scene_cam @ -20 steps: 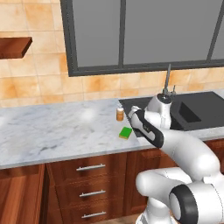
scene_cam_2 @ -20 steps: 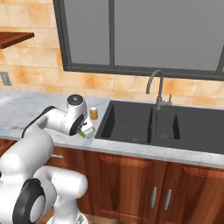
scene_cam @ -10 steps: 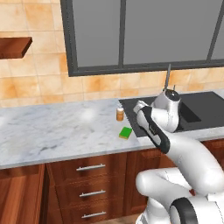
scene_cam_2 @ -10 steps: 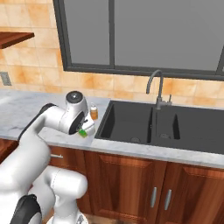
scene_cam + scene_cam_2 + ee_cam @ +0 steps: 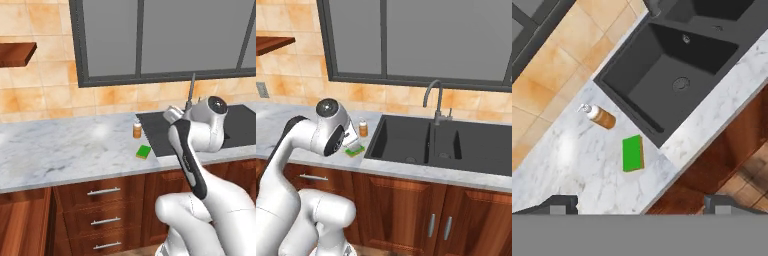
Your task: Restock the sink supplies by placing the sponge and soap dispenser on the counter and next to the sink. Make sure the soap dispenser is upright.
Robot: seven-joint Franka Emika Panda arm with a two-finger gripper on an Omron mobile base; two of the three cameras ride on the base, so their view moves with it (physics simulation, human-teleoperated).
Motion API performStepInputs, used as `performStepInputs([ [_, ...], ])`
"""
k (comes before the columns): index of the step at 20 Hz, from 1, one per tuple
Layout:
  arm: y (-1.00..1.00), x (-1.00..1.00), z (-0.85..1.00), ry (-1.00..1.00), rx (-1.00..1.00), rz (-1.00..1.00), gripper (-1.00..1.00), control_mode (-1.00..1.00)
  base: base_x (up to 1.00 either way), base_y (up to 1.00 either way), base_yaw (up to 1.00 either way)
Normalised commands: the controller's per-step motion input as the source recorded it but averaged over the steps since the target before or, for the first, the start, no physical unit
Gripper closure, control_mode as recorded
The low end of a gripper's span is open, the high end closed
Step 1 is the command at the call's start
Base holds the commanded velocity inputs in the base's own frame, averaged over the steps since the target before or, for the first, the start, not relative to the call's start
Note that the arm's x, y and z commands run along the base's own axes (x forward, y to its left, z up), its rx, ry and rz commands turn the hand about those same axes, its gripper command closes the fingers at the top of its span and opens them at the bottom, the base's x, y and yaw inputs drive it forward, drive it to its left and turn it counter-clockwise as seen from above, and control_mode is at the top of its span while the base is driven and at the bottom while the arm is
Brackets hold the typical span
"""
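Both fingers [image 5: 562, 202] stand wide apart, empty, with the sponge [image 5: 632, 153] and soap dispenser [image 5: 601, 117] well beyond them.

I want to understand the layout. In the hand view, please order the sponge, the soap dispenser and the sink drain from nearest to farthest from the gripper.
1. The sponge, on the counter just above the gripper.
2. The soap dispenser, further up, left.
3. The sink drain, in the basin, upper right.

From my remote seat I see orange-tan tiled wall [image 5: 45, 85] behind everything, with a dark-framed grey window [image 5: 421, 40] at 12 o'clock. A brown wooden wall shelf [image 5: 17, 54] sits at 10 o'clock (left base view). Reddish-brown wooden cabinets with metal handles [image 5: 441, 215] fill 6 o'clock.
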Motion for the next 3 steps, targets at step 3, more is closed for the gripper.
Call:
performStepInputs([
  [3, -0.08, -0.63, 0.69, -0.13, 0.00, -0.05, -1.00, -1.00, 0.00, 0.00, 0.00],
])
